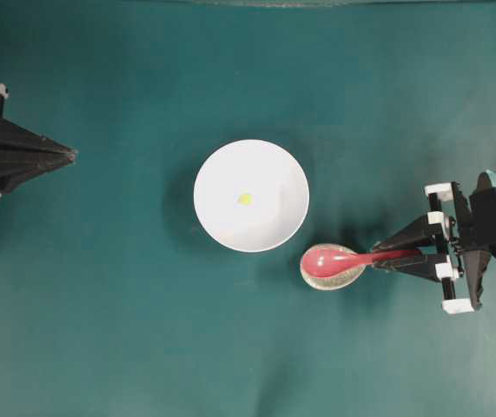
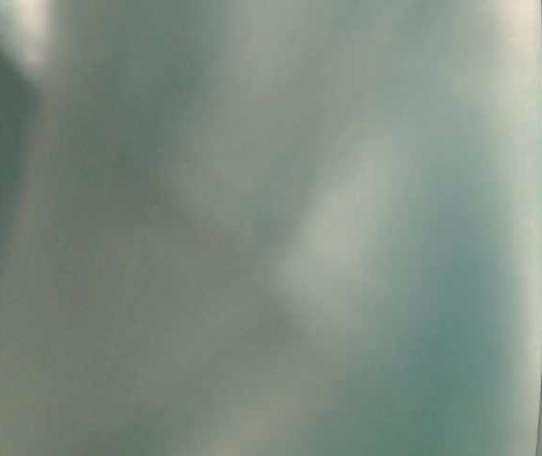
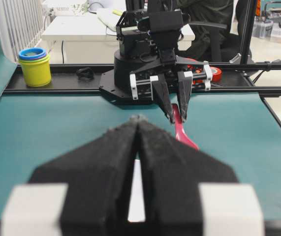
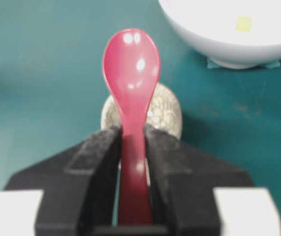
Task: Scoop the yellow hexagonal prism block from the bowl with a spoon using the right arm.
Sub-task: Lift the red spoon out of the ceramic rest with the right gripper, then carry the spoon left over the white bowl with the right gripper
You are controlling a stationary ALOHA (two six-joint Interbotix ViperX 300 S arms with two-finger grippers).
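On the dull teal table (image 1: 100, 330), the bowl (image 1: 275, 228) is a smooth, round, plain white dish at the middle of the overhead view. The block (image 1: 245, 198), a tiny bright yellow chip, lies on its floor just left of centre; its six-sided form is too small to make out.

At about four o'clock from the bowl, just beside its rim, sits a small speckled cream oval dish (image 1: 350, 276). The spoon (image 1: 339, 258) is glossy red-pink with a deep oval scoop and a straight handle. Its scoop lies over the dish and covers most of it. Whether scoop and dish touch cannot be told.

The right pincer (image 1: 399, 257) comes in from three o'clock, its matte black pointed fingers (image 4: 98, 147) closed on the spoon's handle, one on each side. They hide the handle's far end.

The left pincer (image 1: 72, 155) is at nine o'clock, well apart from the bowl, its jaws pressed together with only a thin seam between them, holding nothing. In its wrist view the black fingers (image 3: 106, 167) block most of the bowl but little of the spoon.

The table-level view is a blurred grey-green wash; only a white sliver at its right edge shows.
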